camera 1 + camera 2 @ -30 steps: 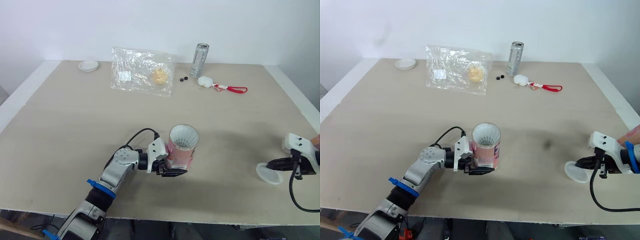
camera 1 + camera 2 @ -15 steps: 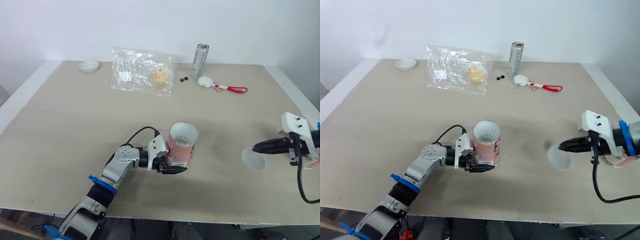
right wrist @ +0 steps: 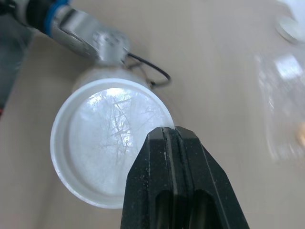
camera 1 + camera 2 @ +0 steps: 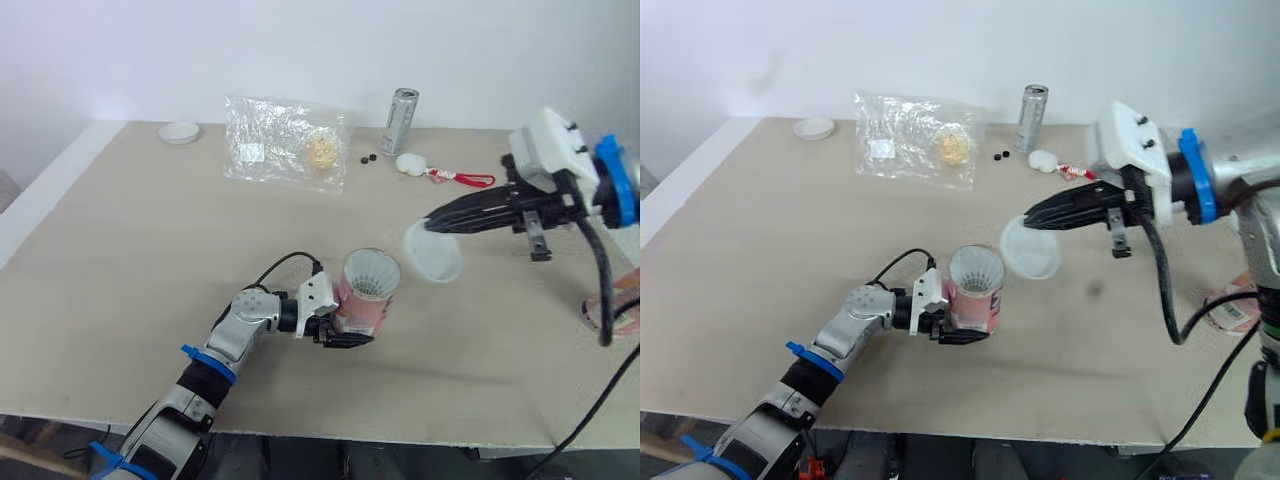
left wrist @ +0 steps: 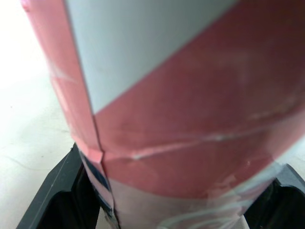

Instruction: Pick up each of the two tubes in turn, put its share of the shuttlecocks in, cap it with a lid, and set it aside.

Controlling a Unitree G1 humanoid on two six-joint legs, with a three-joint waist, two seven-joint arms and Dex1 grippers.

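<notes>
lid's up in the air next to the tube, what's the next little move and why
Probably carry the right end effector toward the robot's left until the lid centres over the tube. The lid, pinched at its rim, hangs off to the side of the open mouth; the left end effector holds the tube upright with shuttlecocks inside, so capping looks due.

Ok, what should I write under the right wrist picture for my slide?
Right gripper pinches the clear lid by its rim, near the tube held by the left gripper.
</notes>
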